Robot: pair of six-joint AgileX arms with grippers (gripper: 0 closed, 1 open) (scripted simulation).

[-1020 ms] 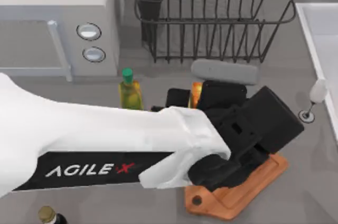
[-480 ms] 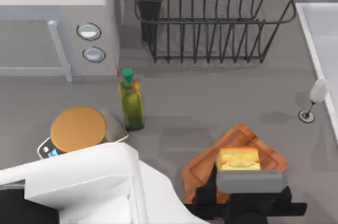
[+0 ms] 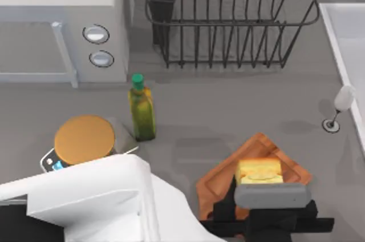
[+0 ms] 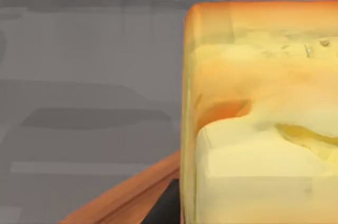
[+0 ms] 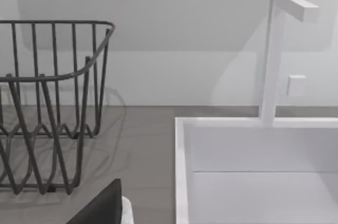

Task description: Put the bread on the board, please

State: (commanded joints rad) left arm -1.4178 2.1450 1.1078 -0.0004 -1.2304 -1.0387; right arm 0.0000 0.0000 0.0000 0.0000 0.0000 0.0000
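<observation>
The bread, a golden-yellow chunk with an orange crust, is held above the reddish-brown board at the front right of the table. My left gripper reaches in from the front edge and is shut on the bread's near side, its grey body covering part of the board. Seen from the left wrist, the bread looms very close, with the board's rim and a dark finger against its side. My right gripper is parked near the sink.
A green-capped oil bottle and a scale with a round tan plate stand left of the board. Behind are a microwave and a wire rack. A wine glass and a white sink lie to the right.
A second ago my left arm stretched across the table's middle, carrying the bread behind the board. It has since swung back to the front edge with the bread held above the board, then barely moved.
</observation>
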